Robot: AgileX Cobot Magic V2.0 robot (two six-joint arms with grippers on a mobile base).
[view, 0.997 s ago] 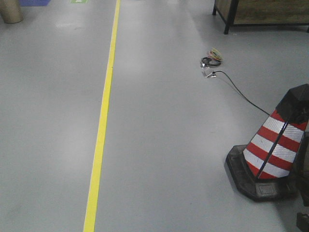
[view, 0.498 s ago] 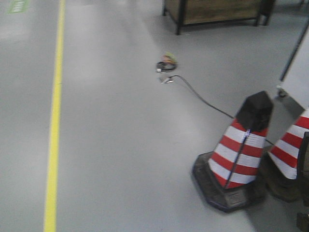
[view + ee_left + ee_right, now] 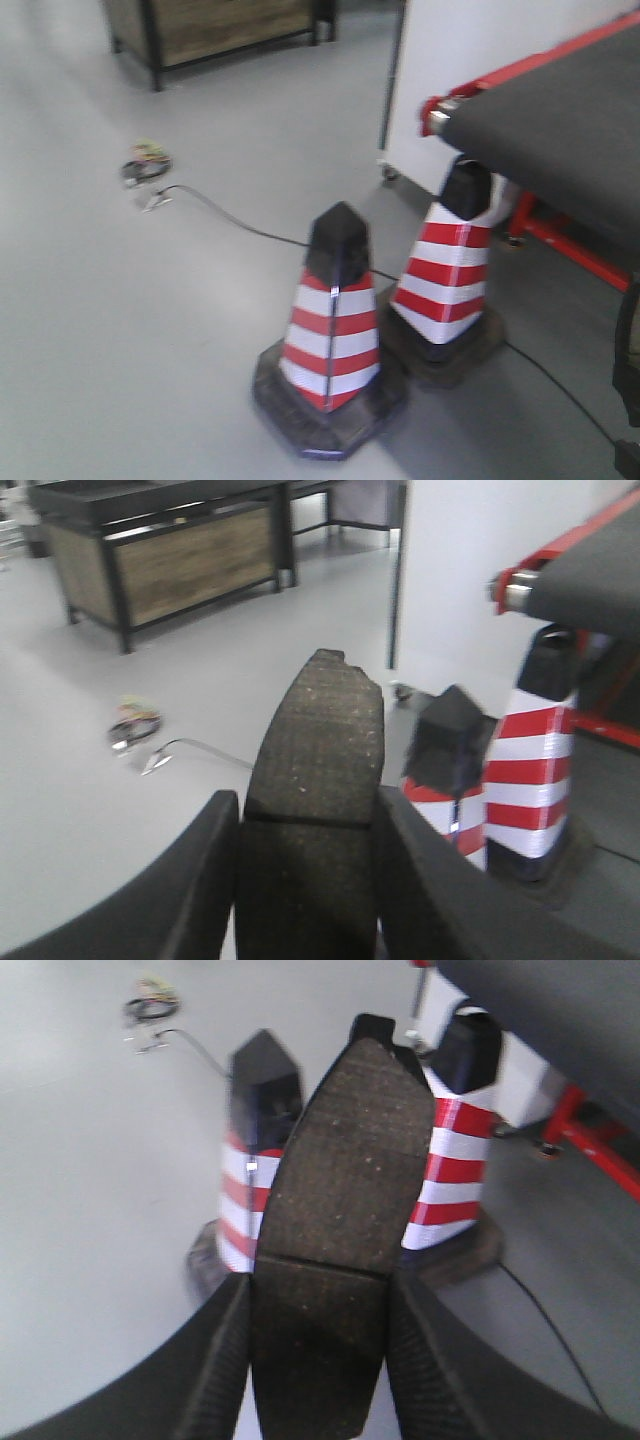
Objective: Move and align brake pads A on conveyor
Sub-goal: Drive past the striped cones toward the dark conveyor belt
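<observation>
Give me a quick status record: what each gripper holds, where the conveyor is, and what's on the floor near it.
left gripper: shut on a brake pad A, held lengthwise between the fingers, groove visible
right gripper: shut on a second brake pad A, held the same way
conveyor: upper right of the front view, red-edged belt end; no pads on the part shown
floor: near traffic cone and far traffic cone side by side at the belt end; black cable running behind them

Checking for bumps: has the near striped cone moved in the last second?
No. The near cone shifts left in frame, but the cable coil and wooden cabinet shift with it; the camera turned right.
</observation>
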